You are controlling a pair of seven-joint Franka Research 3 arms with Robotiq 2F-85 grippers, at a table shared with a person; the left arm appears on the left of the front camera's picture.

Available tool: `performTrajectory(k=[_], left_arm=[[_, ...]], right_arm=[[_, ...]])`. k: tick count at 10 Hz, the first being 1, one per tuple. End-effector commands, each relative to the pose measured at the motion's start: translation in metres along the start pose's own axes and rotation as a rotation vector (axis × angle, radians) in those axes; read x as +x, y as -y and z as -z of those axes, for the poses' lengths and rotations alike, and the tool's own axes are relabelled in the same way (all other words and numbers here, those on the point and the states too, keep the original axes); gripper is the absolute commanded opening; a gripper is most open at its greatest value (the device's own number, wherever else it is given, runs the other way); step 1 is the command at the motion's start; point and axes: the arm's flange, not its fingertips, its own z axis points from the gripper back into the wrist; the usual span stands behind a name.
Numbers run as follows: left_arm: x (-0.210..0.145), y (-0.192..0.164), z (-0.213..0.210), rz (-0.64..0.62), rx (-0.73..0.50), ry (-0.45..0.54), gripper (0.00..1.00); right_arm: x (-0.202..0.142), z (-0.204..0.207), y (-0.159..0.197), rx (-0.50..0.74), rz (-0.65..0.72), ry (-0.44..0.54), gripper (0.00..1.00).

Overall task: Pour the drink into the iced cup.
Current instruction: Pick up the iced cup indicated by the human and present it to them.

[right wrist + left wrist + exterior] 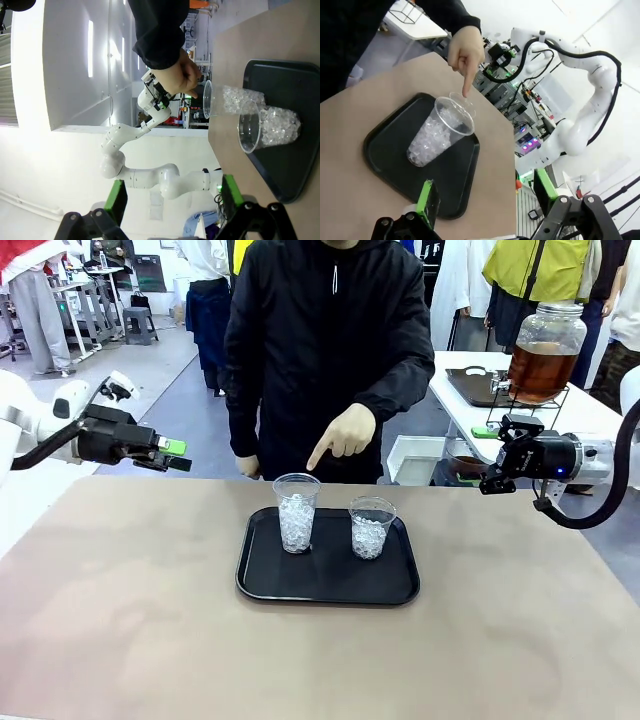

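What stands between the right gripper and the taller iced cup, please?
The shorter iced cup, beside the taller cup on the black tray; the front view shows it.

Left arm [35, 410]: glossy white rounded shells, black cable [45, 450] along it. Black left end effector [176, 454], green pads. Right arm [600, 460]: white link, thick black hose [600, 515], small blue light at the wrist; black right end effector [492, 456]. Person [330, 340]: black zip-front hooded jacket, long sleeves.

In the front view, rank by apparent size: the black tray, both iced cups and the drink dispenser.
1. black tray
2. glass drink dispenser, which stands farther back, so it is probably bigger than it looks
3. taller iced cup
4. shorter iced cup
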Motion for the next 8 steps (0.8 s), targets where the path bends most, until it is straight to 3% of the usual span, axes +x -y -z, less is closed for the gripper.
performTrajectory(k=[1, 5, 8], left_arm=[[0.003, 0.000, -0.001, -0.001, 0.006, 0.009, 1.00], [0.001, -0.001, 0.000, 0.000, 0.003, 0.001, 1.00], [-0.012, -0.007, 0.026, 0.425, -0.015, 0.008, 1.00]], right_arm=[[0.000, 0.001, -0.001, -0.003, -0.003, 0.005, 1.00], [0.000, 0.001, -0.001, -0.003, -0.003, 0.005, 1.00], [0.000, 0.001, -0.001, -0.003, -0.003, 0.005, 1.00]])
